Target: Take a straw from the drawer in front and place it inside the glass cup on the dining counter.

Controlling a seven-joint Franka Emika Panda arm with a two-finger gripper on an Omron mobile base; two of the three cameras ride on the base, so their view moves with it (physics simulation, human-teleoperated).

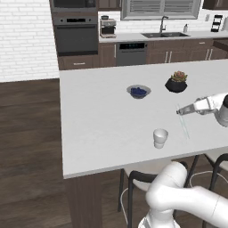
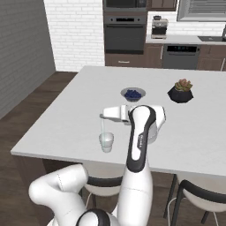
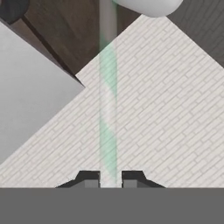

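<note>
My gripper [image 1: 180, 111] [image 2: 103, 117] is shut on the top of the straw [image 1: 184, 127] [image 2: 102, 126], a thin pale green stick that hangs almost straight down over the dining counter [image 1: 98, 129] [image 2: 66, 128]. The glass cup [image 1: 160, 137] [image 2: 106, 141] stands upright near the counter's front edge. In the left base view the straw hangs to the right of the cup, clear of it. In the right base view its lower end shows below the rim, overlapping the left part of the cup's body. In the hand view the straw [image 3: 108, 87] runs up from between my fingertips [image 3: 89, 178]. The drawer is out of view.
A bowl with blue contents [image 1: 138, 91] [image 2: 133, 94] and a black plant pot [image 1: 176, 84] [image 2: 180, 94] stand farther back on the counter. Stools [image 1: 136, 176] [image 2: 194, 187] are tucked under its front edge. Oven and dark cabinets line the brick wall behind.
</note>
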